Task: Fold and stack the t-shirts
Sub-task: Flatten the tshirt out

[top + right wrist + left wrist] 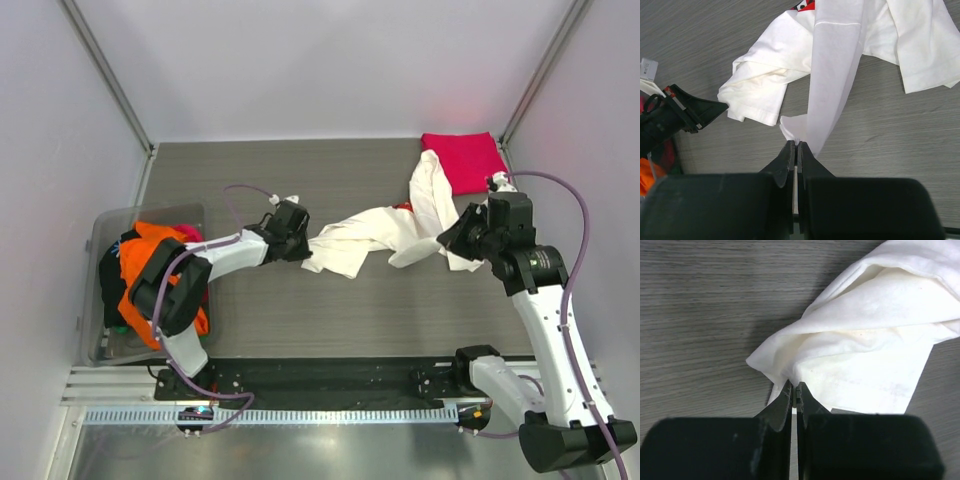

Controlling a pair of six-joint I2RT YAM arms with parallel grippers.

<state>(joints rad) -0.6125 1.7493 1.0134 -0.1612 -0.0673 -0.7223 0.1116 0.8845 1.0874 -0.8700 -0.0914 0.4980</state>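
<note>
A crumpled white t-shirt lies stretched across the middle of the table, a bit of its red panel showing at the far side. My left gripper is shut on the shirt's left edge, with cloth pinched between the tips. My right gripper is shut on a fold at the shirt's right end, and a strip of white cloth hangs down from its tips. A folded pink-red tee lies at the back right. Orange and dark tees sit bunched in the bin.
A clear plastic bin stands at the table's left edge, beside the left arm. White walls close the table on three sides. The black rail with both arm bases runs along the near edge. The left gripper shows in the right wrist view.
</note>
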